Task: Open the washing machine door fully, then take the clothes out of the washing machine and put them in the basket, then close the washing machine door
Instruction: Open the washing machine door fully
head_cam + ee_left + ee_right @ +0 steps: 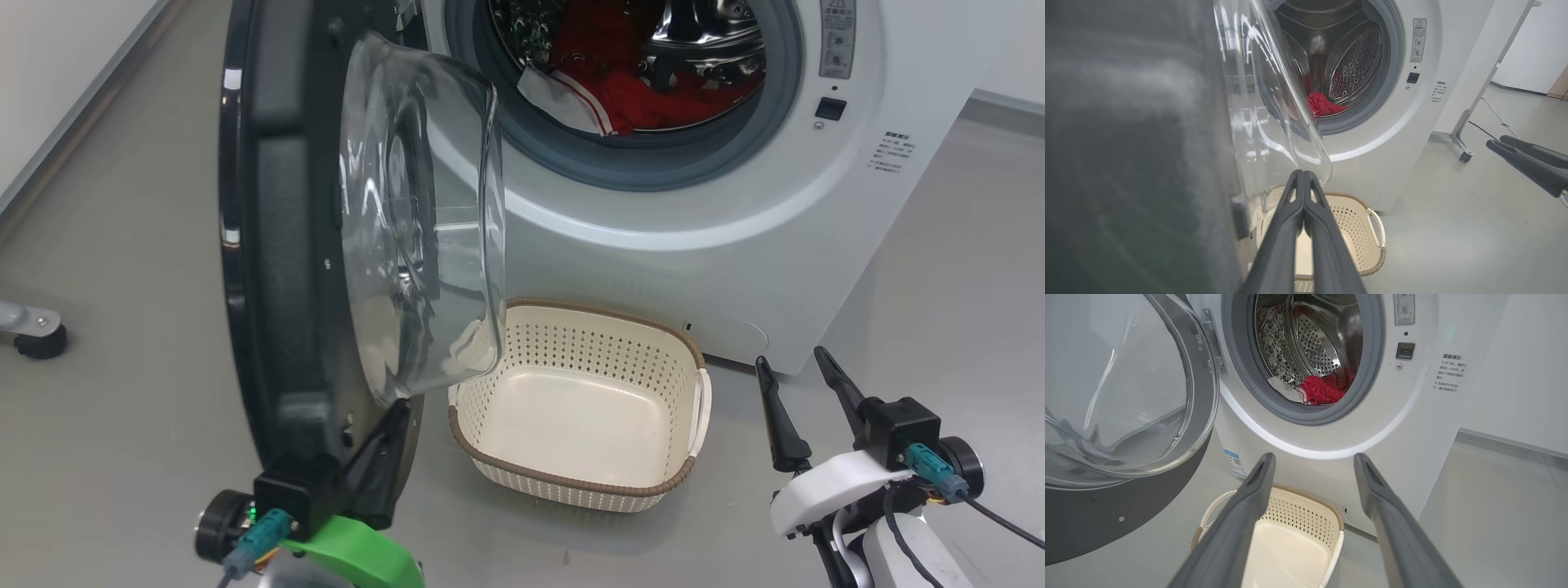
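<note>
The washing machine door (277, 245) stands swung out from the white washing machine (735, 245), with its black rim on the left and its glass bowl facing right. My left gripper (398, 411) is shut, empty, and lies along the door's lower inner side, tips just under the glass bowl (1274, 122). The left gripper (1303, 173) fingers are pressed together. Red and white clothes (645, 90) lie in the steel drum. The cream basket (571, 483) sits empty on the floor below the opening. My right gripper (790, 359) hangs open to the right of the basket, with nothing between its fingers (1257, 486).
A castor wheel (37, 339) of a stand rests on the grey floor at far left. A white frame leg with a castor (1464, 155) and a cable stand beside the machine's right side. A blue sticker (1235, 461) marks the machine's lower corner. Open floor lies to the right of the basket.
</note>
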Tool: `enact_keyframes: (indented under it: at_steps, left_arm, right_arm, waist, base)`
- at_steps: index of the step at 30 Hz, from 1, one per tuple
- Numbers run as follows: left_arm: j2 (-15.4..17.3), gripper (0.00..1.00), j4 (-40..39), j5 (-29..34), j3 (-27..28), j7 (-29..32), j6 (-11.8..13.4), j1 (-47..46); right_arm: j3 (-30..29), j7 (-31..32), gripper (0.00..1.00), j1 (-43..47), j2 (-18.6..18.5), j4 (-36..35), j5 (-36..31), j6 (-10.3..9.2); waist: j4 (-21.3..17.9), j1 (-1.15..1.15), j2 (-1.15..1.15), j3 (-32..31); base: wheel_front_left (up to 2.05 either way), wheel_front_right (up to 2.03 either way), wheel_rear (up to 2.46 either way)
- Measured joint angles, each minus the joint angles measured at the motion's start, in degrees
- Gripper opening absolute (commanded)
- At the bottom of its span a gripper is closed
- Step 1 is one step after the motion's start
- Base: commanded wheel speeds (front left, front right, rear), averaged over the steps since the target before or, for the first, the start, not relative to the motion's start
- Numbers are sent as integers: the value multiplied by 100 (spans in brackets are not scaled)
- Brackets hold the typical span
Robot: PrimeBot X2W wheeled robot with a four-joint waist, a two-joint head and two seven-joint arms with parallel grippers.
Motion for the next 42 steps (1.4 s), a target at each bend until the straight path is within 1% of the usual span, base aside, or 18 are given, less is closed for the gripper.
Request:
enact_keyframes:
  at_steps: [4, 7, 12, 23, 33, 34, 42]
  left_arm:
    - [27, 0, -11, 3, 270, -58, 113, 15]
    - [83, 0, -40, 3, 480, -101, 143, 15]
    - [83, 0, -64, 4, 751, -160, 149, 16]
    - [157, 0, -18, -29, 1637, -428, 193, 14]
    - [283, 0, 268, -102, 2264, -716, 193, -126]
    - [290, 0, 407, -162, 2407, -811, 193, -250]
    - [366, 0, 800, -311, 2848, -966, 194, -536]
  right_arm:
    - [2, 0, 100, -1, 4, 2, -35, 14]
    - [1, 0, 100, -1, 5, 2, -41, 14]
    - [-22, 0, 100, -4, 7, 1, -58, 15]
    - [-38, 0, 100, -58, 12, -15, -122, 48]
    - [-86, 0, 100, -203, 9, -66, -137, 74]
    - [-113, 0, 100, -213, -12, -70, -186, 75]
    - [-147, 0, 100, -344, -41, -101, -233, 92]
  waist:
    - [54, 0, 0, 15]
    - [76, 0, 0, 21]
    - [112, 0, 0, 38]
    - [139, 0, 0, 132]
    - [37, 0, 0, 335]
    - [12, 0, 0, 416]
    - [-52, 0, 0, 609]
  base:
    - [0, 0, 0]
    - [0, 0, 0]
    - [0, 0, 0]
    - [0, 0, 0]
    - [0, 0, 0]
    - [0, 0, 0]
    - [0, 0, 0]
